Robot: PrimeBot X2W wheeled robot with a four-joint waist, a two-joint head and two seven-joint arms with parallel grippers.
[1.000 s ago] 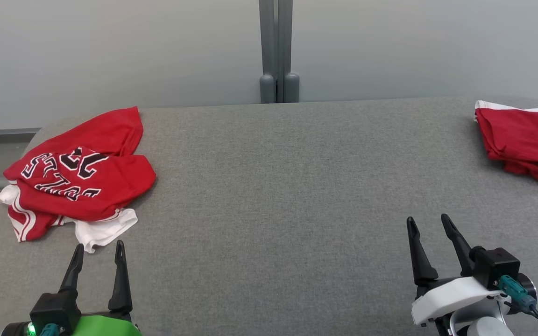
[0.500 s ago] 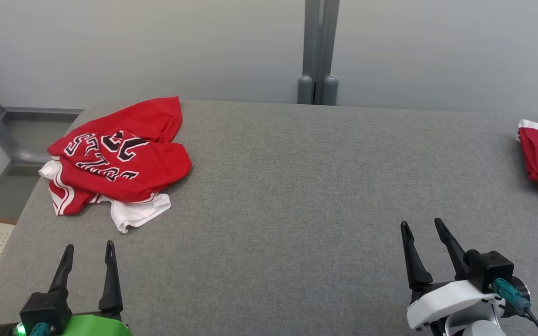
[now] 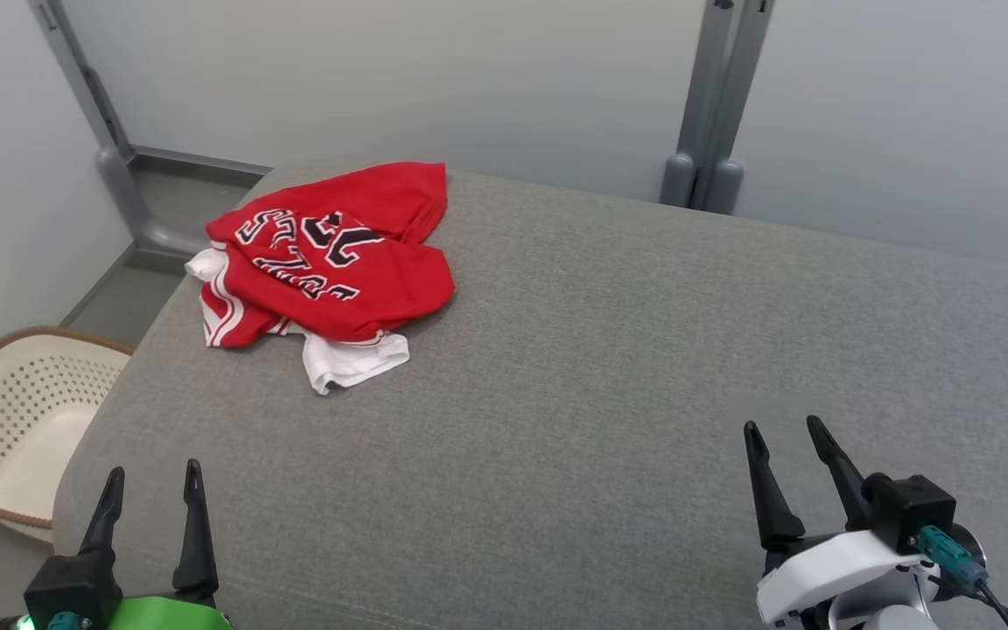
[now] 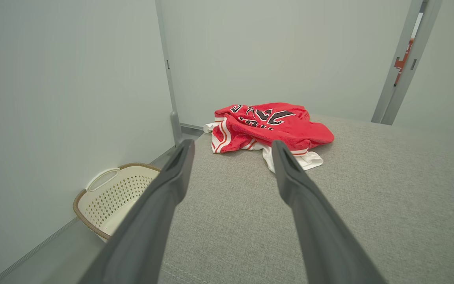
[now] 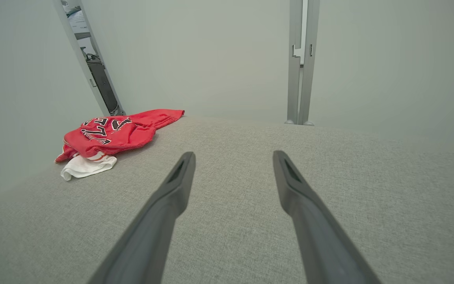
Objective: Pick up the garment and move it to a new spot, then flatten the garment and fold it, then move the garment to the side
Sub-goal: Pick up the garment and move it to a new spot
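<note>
The garment (image 3: 329,262) is a crumpled red jersey with black-and-white lettering and white trim, lying in a heap at the far left of the grey padded table (image 3: 609,367). It also appears ahead of the fingers in the left wrist view (image 4: 266,128) and off to the left in the right wrist view (image 5: 112,134). My left gripper (image 3: 154,472) hovers open near the table's front left corner, well short of the garment. Near the front right, my right gripper (image 3: 780,429) is open too, with nothing between its fingers.
A cream perforated laundry basket (image 3: 14,411) (image 4: 112,193) stands on the floor left of the table. Grey partition walls with a metal post (image 3: 714,105) close off the back. A wide stretch of bare grey surface lies between the garment and my right gripper.
The head camera has turned left: the garment now sits nearer the picture's centre, the basket has come into view, and the second red garment at far right has left the picture. Both grippers stay open.
</note>
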